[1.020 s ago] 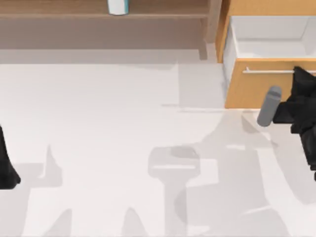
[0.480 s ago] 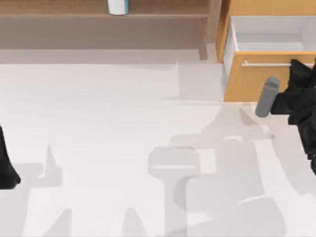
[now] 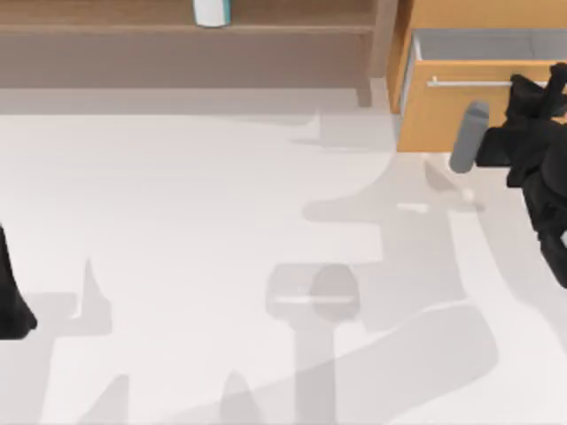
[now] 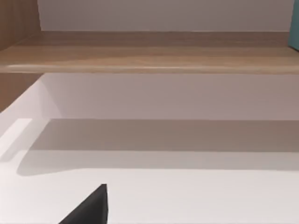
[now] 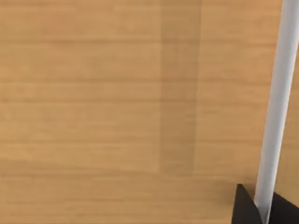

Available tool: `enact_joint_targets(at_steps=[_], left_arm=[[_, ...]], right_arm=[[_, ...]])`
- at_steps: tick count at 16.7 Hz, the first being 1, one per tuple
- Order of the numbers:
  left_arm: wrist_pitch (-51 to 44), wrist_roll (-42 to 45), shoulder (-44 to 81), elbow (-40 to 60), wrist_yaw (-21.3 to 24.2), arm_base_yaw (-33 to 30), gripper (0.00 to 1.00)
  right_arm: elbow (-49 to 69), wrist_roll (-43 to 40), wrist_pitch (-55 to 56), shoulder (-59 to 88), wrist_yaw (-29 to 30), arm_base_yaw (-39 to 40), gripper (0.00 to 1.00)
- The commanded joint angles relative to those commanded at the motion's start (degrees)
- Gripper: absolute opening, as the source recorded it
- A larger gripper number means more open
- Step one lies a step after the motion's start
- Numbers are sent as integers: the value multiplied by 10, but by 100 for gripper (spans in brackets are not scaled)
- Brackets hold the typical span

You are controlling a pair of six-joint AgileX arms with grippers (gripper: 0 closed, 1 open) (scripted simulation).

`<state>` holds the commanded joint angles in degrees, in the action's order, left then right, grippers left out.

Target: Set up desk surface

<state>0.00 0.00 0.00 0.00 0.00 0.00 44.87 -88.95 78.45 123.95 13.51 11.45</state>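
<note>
Desk surface (image 3: 177,221) spread bare below the shelf (image 3: 177,18), left gripper (image 3: 11,301) parked at its left edge, grip unclear, right gripper (image 3: 532,93) clenched around drawer (image 3: 443,124) handle (image 3: 469,83), likely to push it closed.

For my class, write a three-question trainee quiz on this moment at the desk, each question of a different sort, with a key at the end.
1. True or false: the right gripper is at the silver handle of the orange drawer.
2. Multiple choice: where is the left arm? A) over the drawer B) at the left edge of the white desk surface C) on the brown shelf
3. Fill in: in the right wrist view, the handle runs between the two dark ____.

Key: 1 true; 2 B; 3 fingers.
</note>
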Motion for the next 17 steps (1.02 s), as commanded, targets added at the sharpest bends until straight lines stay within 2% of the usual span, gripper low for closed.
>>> enact_joint_targets(at_steps=[8,17], left_arm=[[0,0,0,0,0,0,100],[0,0,0,0,0,0,100]], right_arm=[[26,1,-15,8,-5,-1,0],[169,1,-97,73,-20,-19,0]])
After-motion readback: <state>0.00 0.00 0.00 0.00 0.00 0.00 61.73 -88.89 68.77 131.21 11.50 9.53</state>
